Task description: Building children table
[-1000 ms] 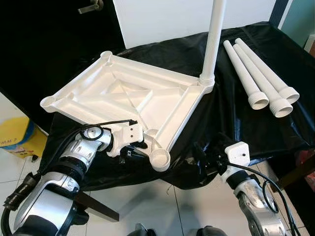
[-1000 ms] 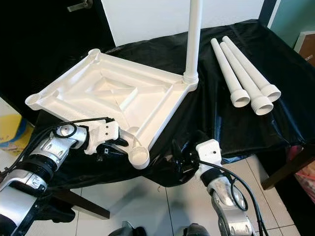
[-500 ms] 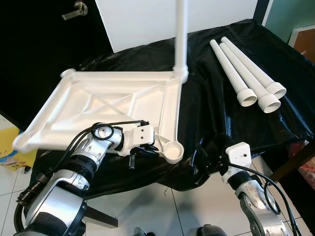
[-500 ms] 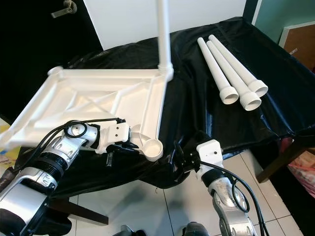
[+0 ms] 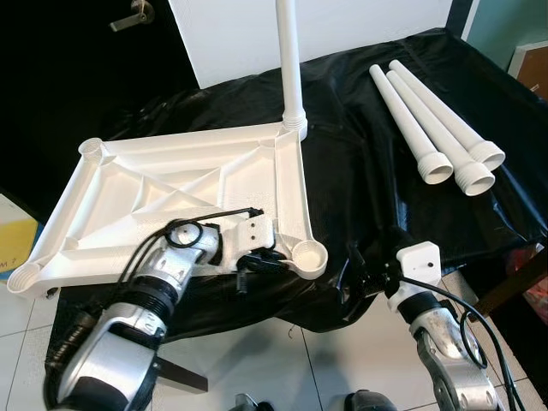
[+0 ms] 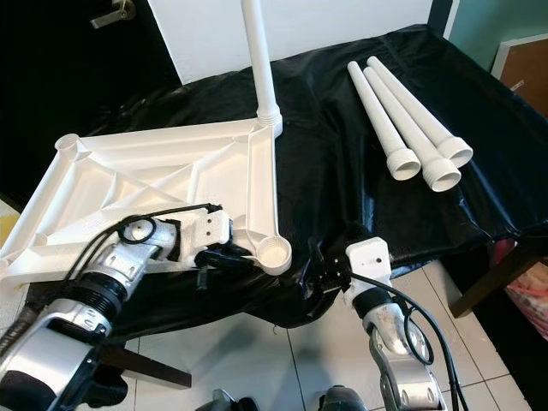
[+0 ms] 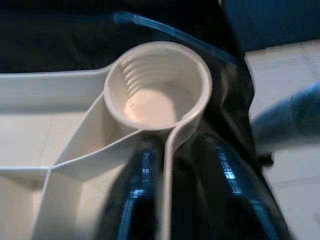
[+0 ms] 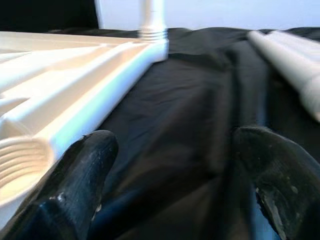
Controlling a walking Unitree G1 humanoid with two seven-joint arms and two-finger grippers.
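The white plastic tabletop [image 5: 163, 193] lies upside down on a black cloth [image 5: 360, 171], ribs facing up. One white leg [image 5: 289, 60] stands screwed into its far right corner. Three loose white legs [image 5: 428, 120] lie side by side on the cloth at the right. My left gripper [image 5: 257, 257] is shut on the tabletop's near rim, just beside the empty threaded socket [image 7: 157, 82] at the near right corner; its fingers [image 7: 140, 190] flank the thin rim wall. My right gripper [image 8: 170, 190] hovers open at the cloth's front edge, right of that socket, with nothing between its fingers [image 8: 75, 185].
The cloth hangs over the table's front edge above a white tiled floor [image 5: 282, 368]. A black door with a handle [image 5: 137, 10] and a white panel [image 5: 231, 34] stand behind. A yellow box [image 5: 13, 248] sits on the floor at the left.
The tabletop has turned on the cloth: its near socket corner swung right with my left gripper, and the corner with the standing leg swung left, away from the loose legs. The right gripper stayed open.
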